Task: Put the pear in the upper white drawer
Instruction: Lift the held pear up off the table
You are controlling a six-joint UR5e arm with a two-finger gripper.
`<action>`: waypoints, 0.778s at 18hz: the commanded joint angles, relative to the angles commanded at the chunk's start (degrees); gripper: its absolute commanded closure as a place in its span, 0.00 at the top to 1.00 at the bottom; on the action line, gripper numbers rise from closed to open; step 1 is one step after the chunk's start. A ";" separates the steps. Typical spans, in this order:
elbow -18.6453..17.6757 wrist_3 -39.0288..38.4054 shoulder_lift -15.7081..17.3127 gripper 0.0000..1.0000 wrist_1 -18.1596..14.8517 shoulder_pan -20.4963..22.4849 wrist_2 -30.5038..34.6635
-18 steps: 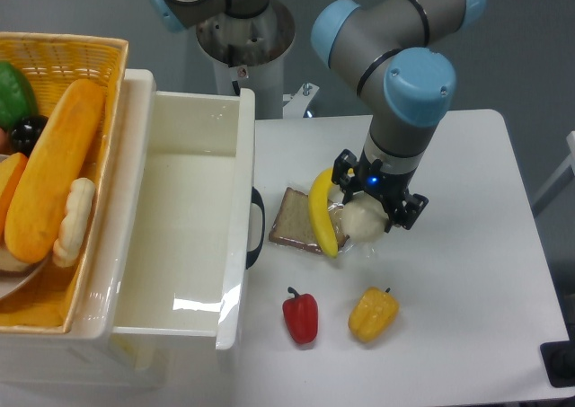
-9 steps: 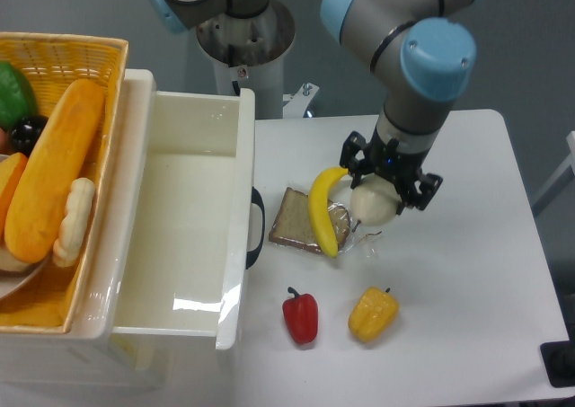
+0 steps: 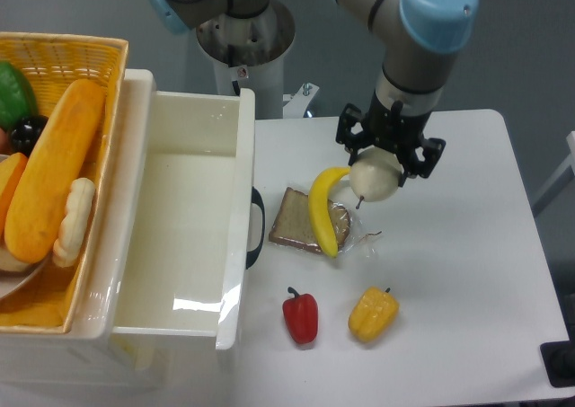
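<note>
Wicker first, far left: a woven yellow basket [image 3: 99, 57] heaped with bread and produce. Next to it, the upper white drawer [image 3: 184, 218] stands open, glossy, deep-walled, nothing inside. On to the table: a bread slice [image 3: 289, 220] under a curved banana [image 3: 321, 211], a red pepper [image 3: 301, 315] and a yellow pepper [image 3: 373, 313] below. And there it goes: the pear [image 3: 375, 178], smooth and cream-pale, has risen higher above the table since a second ago, pinched in the gripper [image 3: 386, 160]. Grasp secured, it seems; carrying leftward remains.
</note>
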 joint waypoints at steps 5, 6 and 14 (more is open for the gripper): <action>0.00 -5.72 4.22 0.49 -2.54 1.50 -6.86; -0.09 -7.56 5.01 0.49 -2.81 1.41 -7.66; -1.23 -22.07 8.71 0.53 -2.37 -2.53 -14.43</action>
